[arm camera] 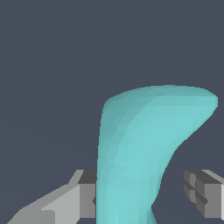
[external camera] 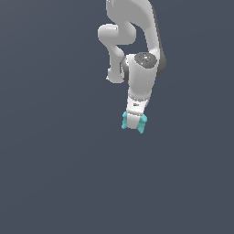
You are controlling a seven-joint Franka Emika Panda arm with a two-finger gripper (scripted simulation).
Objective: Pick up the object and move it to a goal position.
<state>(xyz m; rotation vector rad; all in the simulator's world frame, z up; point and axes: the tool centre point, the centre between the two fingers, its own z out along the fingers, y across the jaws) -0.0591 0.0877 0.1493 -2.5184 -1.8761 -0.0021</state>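
Status: arm is over the turquoise object (external camera: 142,123), gripper (external camera: 133,122) low, the piece between the fingers. In the exterior view turquoise lobes stick out on both sides of the fingertips. Wrist view shows the object (arm camera: 144,148) as a curved turquoise slab against the left finger, with an open gap to the right finger.

Grip state: one finger pad (arm camera: 87,197) is touching the object's flank. The other pad (arm camera: 203,194) stands apart from it, with a visible strip of background between. So the jaws look parted around the piece, not clamped yet. Judgement: grasp is set up, closure not finished.

Lift: cannot tell whether the object sits on the floor or is off it. The surface is flat grey with no shadow cue in either view.

Done: approach and alignment, object straddled. Left: close fully, lift, carry to goal. No goal marker shows in either picture, so the remaining travel direction is unknown.

Clearance: nothing else shows around the gripper in the exterior view, only plain grey floor (external camera: 55,173) on all sides. No walls, edges or other props are visible. Room to move looks unconstrained.

Risk: the object is irregular and curved, with contact on one side only so far. It may twist or shift when the free pad arrives.
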